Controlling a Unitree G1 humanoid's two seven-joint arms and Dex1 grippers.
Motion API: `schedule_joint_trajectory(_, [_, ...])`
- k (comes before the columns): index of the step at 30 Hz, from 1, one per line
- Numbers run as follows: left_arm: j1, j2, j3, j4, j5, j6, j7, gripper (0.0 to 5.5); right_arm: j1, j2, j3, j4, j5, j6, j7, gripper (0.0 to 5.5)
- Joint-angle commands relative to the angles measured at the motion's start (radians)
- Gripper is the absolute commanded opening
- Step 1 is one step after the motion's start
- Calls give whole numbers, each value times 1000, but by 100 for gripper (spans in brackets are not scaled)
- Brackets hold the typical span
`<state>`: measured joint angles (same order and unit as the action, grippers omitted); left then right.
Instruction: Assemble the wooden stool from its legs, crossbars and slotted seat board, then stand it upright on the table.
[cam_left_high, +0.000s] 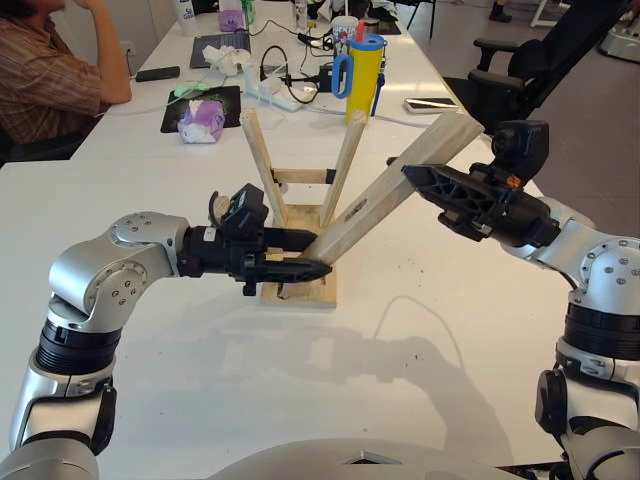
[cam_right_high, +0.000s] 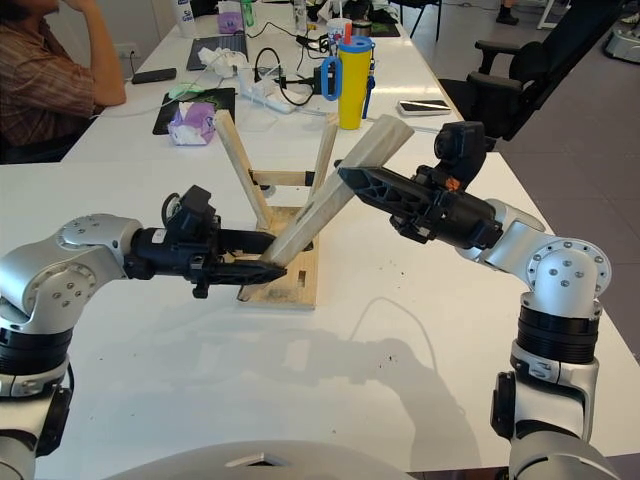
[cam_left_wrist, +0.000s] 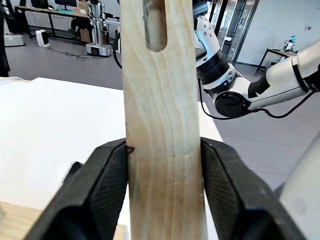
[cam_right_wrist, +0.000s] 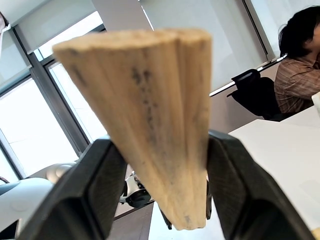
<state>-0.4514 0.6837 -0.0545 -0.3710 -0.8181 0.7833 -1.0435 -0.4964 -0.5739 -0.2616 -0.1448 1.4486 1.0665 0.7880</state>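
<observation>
On board (cam_left_high: 312, 291): 2 legs (cam_left_high: 262, 160), 1 crossbar (cam_left_high: 300, 176) | L tool (cam_left_high: 318, 253), R tool (cam_left_high: 415, 178) clench 3rd leg (cam_left_high: 385, 196)

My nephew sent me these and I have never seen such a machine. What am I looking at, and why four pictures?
This is a humanoid robot with two arms, each ending in a two-fingered gripper. The two wide pictures come from cameras on its head; the two close ones from a camera on each wrist. On the white table lies a seat board with two legs and a crossbar standing up from it. Both grippers clamp a third leg, held slanted: the left gripper near its lower end by the board, the right gripper near its upper end.
</observation>
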Motion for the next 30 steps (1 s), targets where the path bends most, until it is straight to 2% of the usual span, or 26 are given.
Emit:
schedule_joint_trajectory(1, [-12, -35, 61, 33, -12, -4, 63, 283, -27, 3, 4, 31, -33, -18, 44, 222])
schedule_joint_trajectory(9, [-43, -109, 203, 83, -80, -13, 216, 396, 44, -32, -11, 19, -110, -39, 73, 208])
schedule_joint_trajectory(12, [-24, -97, 259, 71, -120, -3, 235, 430, 71, -52, -26, 15, -115, -32, 88, 207])
schedule_joint_trajectory(19, [28, -23, 382, 18, -226, 50, 244, 430, 132, -122, -26, -3, -200, -58, 161, 207])
schedule_joint_trajectory(22, [-67, -35, 489, 55, -346, 43, 347, 430, 188, -157, 30, -20, -351, -143, 213, 207])
schedule_joint_trajectory(25, [-78, -14, 570, 137, -352, 6, 404, 430, 202, -118, 78, -1, -489, -268, 212, 206])
schedule_joint_trajectory(28, [53, 37, 572, 174, -264, -14, 332, 430, 193, -55, 95, 30, -565, -366, 196, 206])
schedule_joint_trajectory(30, [152, 75, 545, 240, -204, -29, 222, 430, 201, -39, 94, 30, -584, -396, 203, 206])
